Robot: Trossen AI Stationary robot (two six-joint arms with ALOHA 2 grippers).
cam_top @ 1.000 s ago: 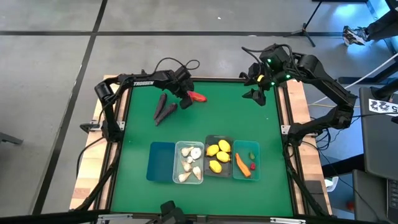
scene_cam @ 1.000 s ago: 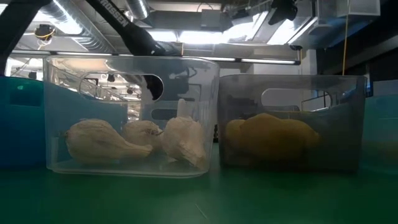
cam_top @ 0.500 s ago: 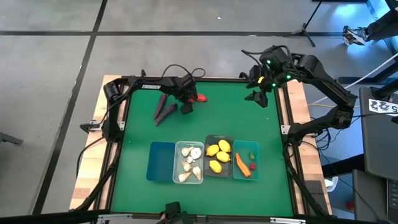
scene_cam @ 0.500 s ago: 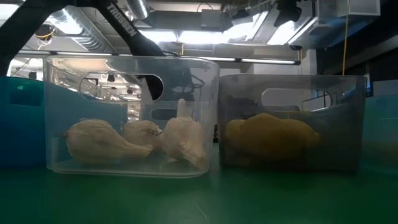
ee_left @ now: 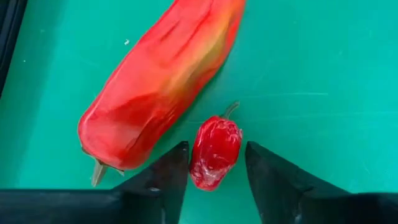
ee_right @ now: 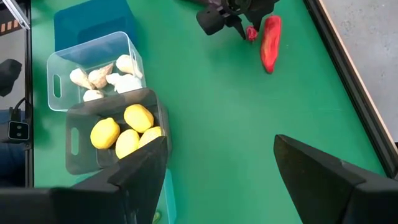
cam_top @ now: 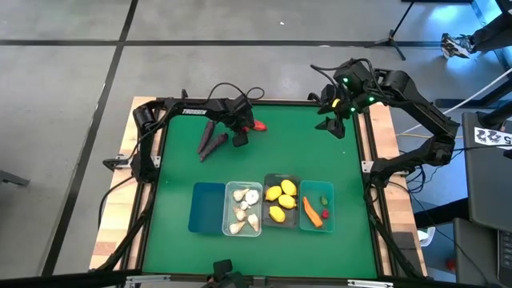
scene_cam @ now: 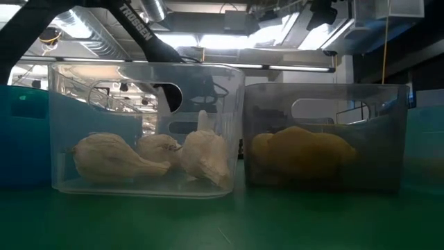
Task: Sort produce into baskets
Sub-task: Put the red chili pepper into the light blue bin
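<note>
A small red pepper [ee_left: 214,152] lies on the green table beside a long red pepper [ee_left: 161,87]. My left gripper [ee_left: 216,148] is open at the far middle of the table [cam_top: 242,132], one finger on each side of the small pepper. Two dark purple pieces [cam_top: 212,138] lie to its left. Near the front stand the blue basket [cam_top: 208,208], the clear one [cam_top: 244,208] with garlic, the dark grey one [cam_top: 282,200] with lemons, and the teal one [cam_top: 316,206] with an orange piece and a red piece. My right gripper [cam_top: 332,124] is open at the far right. My left gripper has its fingers [ee_left: 171,177] close on either side of the small red pepper's body [ee_left: 205,158], coming from above. Whether they touch it, I cannot tell. The pepper lies on the table.
The table's black raised rim [cam_top: 264,102] runs just behind the red peppers. Bare green surface [cam_top: 304,152] lies between the peppers and the row of baskets.
My left arm has shifted and its gripper has come down a little toward the table beside the red peppers, then held still. The peppers and the purple pieces have stayed where they were.
</note>
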